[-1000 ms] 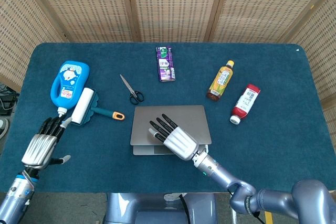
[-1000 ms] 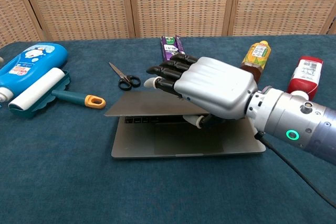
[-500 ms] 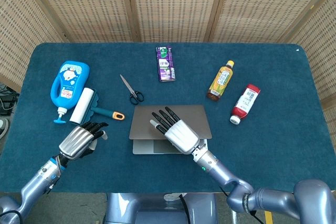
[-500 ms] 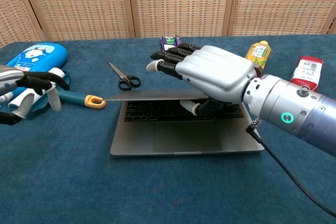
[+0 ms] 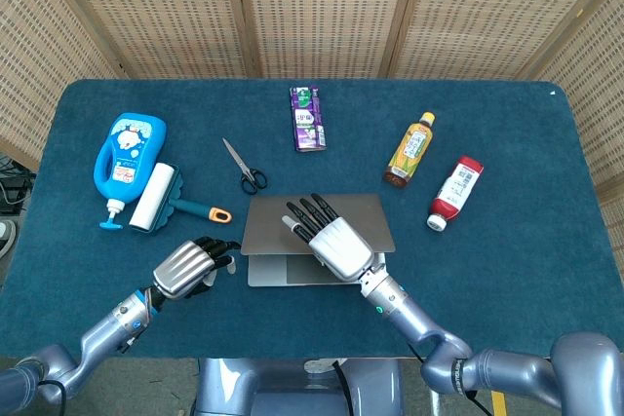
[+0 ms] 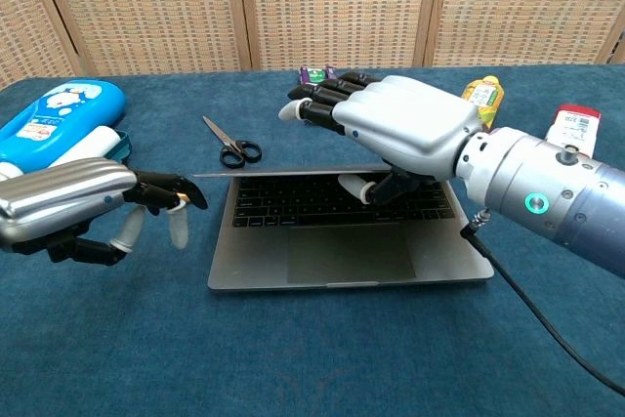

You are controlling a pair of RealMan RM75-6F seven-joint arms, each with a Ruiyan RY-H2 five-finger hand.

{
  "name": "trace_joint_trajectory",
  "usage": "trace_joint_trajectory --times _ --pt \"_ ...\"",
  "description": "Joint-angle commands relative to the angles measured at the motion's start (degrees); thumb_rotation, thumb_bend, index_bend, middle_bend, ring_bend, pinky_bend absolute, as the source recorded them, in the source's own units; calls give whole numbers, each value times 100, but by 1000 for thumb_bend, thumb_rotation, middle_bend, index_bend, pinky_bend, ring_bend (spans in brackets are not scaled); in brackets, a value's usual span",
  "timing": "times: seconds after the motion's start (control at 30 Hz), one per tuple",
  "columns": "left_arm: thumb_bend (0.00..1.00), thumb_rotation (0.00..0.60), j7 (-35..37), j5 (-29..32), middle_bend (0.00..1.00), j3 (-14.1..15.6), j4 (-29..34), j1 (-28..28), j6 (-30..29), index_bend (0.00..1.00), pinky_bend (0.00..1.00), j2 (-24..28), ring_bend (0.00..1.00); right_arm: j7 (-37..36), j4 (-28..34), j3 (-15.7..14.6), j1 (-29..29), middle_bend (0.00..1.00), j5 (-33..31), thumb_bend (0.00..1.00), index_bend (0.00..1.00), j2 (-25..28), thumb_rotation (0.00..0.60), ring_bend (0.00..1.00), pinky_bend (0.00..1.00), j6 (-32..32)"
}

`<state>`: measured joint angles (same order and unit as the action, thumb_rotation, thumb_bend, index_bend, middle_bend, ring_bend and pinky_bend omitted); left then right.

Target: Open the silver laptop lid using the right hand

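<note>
A staged test bench is suggested: a blue-carpeted table [image 5: 507,270] is enclosed by woven wicker screens [image 5: 322,7], with unrelated household goods scattered.

The right hand [image 6: 395,134] was held palm-down, fingers extended (thumb tucked beneath). The left hand [image 6: 83,207] was kept low, fingers curled downward, apparently empty.

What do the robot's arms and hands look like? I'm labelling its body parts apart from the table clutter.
Both hands have ribbed silver back shells and black fingers with pale tips: the left hand and the right hand. The right forearm is a silver-grey cylinder bearing a glowing green ring light, with a black cable hanging beneath it. The arms look metallic blue-grey in the head view. No sleeves.
</note>
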<state>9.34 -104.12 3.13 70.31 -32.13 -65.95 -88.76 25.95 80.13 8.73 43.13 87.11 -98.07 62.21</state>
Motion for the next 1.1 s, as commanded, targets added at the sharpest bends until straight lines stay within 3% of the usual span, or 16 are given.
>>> trace_joint_trajectory --times 0.03,0.73,1.1 --pt "908 600 -93 2 233 1 -73 -86 32 449 317 -155 294 1 6 5 8 75 -7 666 118 2 600 0 0 -1" --pt "917 600 -495 360 233 -18 -742 -556 608 442 297 -1149 294 -120 121 70 95 76 -27 666 119 118 600 0 0 33" --pt "916 600 -550 484 232 97 -855 -607 656 441 297 -1253 293 -89 -135 474 316 76 -419 666 119 125 600 0 0 -131"
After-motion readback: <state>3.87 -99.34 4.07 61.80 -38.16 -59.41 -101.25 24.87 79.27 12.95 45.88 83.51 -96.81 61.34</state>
